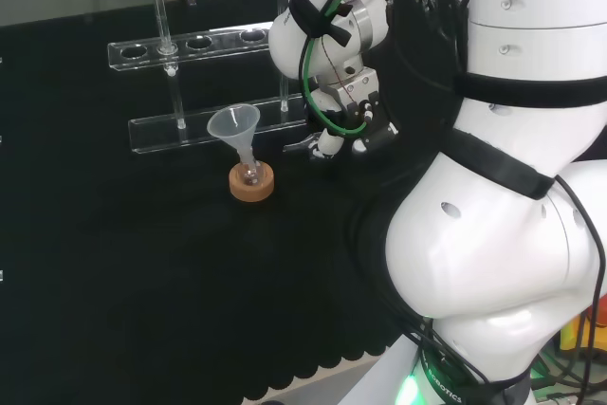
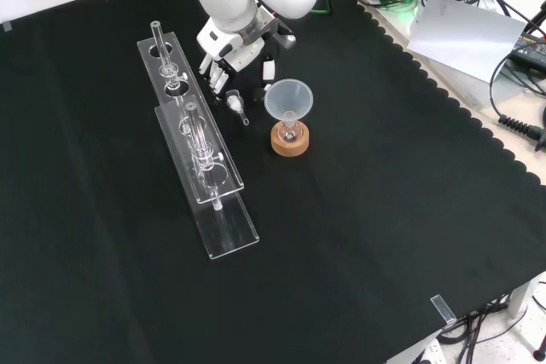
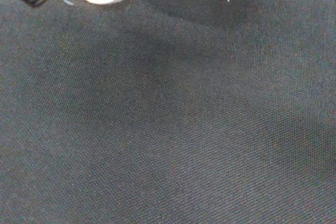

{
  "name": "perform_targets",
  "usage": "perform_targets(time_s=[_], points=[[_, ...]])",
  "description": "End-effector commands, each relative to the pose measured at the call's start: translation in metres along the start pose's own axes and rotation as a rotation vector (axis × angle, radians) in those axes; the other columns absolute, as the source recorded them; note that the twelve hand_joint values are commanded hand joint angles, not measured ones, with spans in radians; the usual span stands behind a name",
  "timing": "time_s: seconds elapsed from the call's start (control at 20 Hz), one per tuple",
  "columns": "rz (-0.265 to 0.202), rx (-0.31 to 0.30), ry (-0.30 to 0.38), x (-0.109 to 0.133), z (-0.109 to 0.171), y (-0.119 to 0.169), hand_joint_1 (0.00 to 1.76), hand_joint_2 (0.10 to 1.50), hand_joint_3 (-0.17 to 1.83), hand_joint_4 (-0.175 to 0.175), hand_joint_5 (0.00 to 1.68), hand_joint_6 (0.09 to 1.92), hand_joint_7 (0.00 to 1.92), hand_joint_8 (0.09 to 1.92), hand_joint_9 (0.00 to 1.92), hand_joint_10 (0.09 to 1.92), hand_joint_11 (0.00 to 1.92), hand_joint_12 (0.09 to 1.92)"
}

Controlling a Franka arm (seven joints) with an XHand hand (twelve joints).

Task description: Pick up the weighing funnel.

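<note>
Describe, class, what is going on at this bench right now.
The robot hand hangs low over the black cloth, right by the small weighing funnel. That piece appears to lie on the cloth between the clear rack and the big funnel on its cork ring. Whether the robot hand touches it cannot be told.

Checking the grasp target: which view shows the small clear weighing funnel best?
Front view: the small clear weighing funnel lies plainly on the black cloth, just below the hand. Head view: a faint glimpse beside the hand. Wrist view looks at cloth.
</note>
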State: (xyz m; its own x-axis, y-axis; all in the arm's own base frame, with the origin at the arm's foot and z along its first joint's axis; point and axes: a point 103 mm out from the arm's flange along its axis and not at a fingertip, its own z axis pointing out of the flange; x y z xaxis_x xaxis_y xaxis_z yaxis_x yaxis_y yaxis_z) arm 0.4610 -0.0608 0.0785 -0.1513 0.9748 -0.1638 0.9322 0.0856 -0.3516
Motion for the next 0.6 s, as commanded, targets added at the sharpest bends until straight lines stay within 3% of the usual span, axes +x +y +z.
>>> perform_targets(time_s=[0.05,0.6], points=[[-0.008,0.004,0.003,-0.0012,0.0029,0.0021,0.89,0.64,0.59,-0.049,0.6,0.77,0.64,0.75,0.87,0.59,0.51,1.25],[-0.007,0.014,0.003,0.0,0.0065,0.0074,0.89,0.64,0.6,-0.052,0.6,0.78,0.64,0.76,0.87,0.59,0.52,1.25]])
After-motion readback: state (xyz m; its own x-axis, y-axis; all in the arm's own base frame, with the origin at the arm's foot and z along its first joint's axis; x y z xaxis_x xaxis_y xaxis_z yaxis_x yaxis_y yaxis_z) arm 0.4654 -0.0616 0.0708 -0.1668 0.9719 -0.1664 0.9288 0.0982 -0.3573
